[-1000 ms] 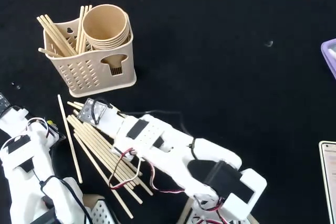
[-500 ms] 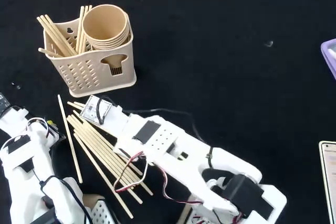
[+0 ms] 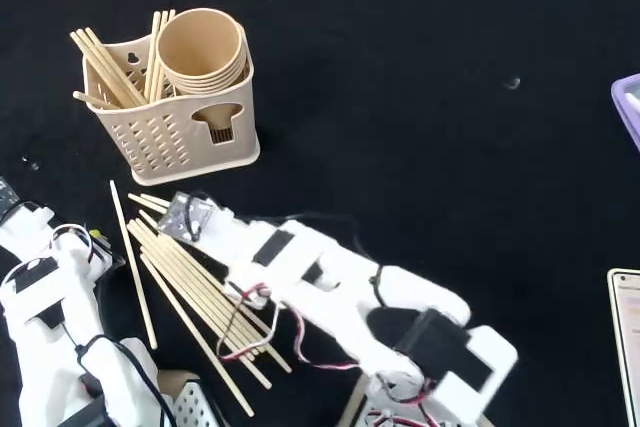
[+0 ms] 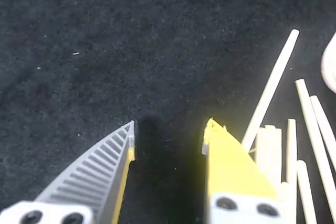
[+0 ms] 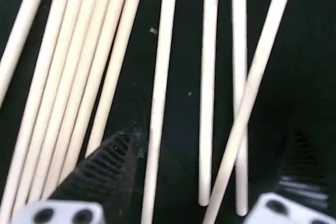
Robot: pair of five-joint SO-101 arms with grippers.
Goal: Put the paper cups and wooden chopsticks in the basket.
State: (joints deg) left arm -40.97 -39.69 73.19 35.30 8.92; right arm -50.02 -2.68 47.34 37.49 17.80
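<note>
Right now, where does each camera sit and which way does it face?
High view: fixed above the table, looking down on the basket, loose chopsticks, left arm and right arm.
Left wrist view: on the left arm, facing down at the table; its open left pincer shows.
Right wrist view: on the right arm, close over the chopsticks; its open right pincer shows.
All three show the loose chopsticks.

The black cloth-covered desk [image 3: 450,167] looks matt and slightly fuzzy, with specks of lint caught in its nap. The pale round wooden chopsticks [image 3: 190,282] are bare and smooth. The beige perforated basket [image 3: 170,137] is moulded plastic with a soft sheen, and the tan stacked cups [image 3: 200,47] are matt paper. The left hand [image 4: 170,129] has ribbed grey and smooth yellow plastic fingers; the right hand [image 5: 210,140] has ribbed black plastic ones. The white arm shells [image 3: 330,287] are smooth plastic.
</note>
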